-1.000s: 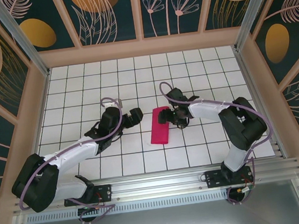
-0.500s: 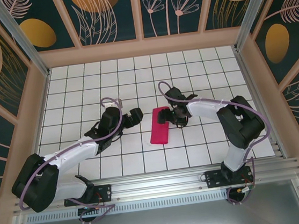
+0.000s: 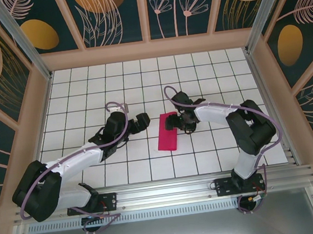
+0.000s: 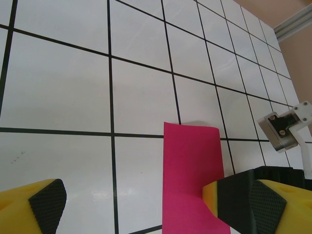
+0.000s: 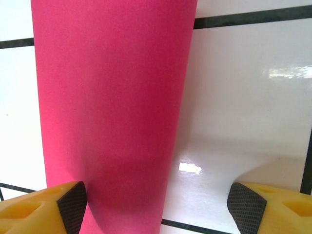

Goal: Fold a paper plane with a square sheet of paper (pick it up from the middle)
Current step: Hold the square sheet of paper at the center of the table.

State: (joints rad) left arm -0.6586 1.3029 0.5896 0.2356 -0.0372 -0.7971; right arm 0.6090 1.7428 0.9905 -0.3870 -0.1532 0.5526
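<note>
As the overhead camera shows, the narrow folded magenta-pink paper strip [image 3: 166, 131] lies flat, black left gripper [image 3: 143, 120] beside it, right gripper [image 3: 175, 120] at its far corner. Left wrist: jaws spread, empty. Right wrist: jaws spread astride its edge.

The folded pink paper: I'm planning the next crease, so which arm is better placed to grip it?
Right, probably. The right arm has its open jaws low over the paper, straddling one long edge; the left arm, jaws open too, stands apart on the other side.
</note>
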